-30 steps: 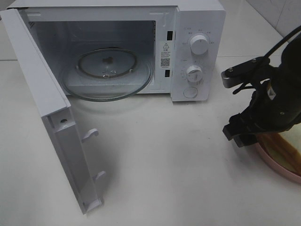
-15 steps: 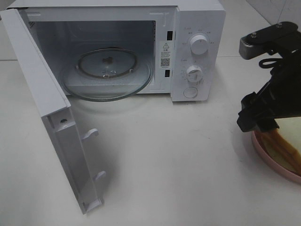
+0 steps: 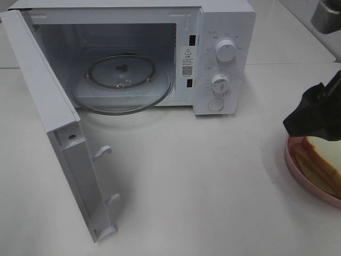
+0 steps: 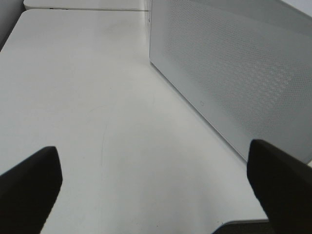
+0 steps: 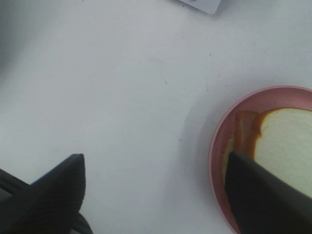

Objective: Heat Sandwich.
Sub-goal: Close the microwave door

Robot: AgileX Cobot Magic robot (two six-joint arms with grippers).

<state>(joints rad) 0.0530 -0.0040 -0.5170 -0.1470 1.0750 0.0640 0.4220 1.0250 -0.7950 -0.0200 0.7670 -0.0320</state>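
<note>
The sandwich (image 3: 321, 159), white bread with a tan crust, lies on a round pink plate (image 3: 291, 161) at the right edge of the table. My right gripper (image 3: 315, 113) hovers just above the plate's far-left side. In the right wrist view the right gripper (image 5: 156, 195) is open over bare table, one finger (image 5: 265, 195) overlapping the sandwich (image 5: 287, 134) and the plate (image 5: 217, 146); nothing is held. The left gripper (image 4: 156, 195) is open over bare table, out of the exterior view.
The white microwave (image 3: 224, 32) stands at the back with its door (image 3: 48, 106) swung fully open to the left and a glass turntable (image 3: 122, 85) inside. The left wrist view shows the door's perforated outer panel (image 4: 229, 73) close by.
My right arm has pulled up and toward the right edge, uncovering more of the sandwich and plate. Its fingers stay open. The microwave has not moved.
</note>
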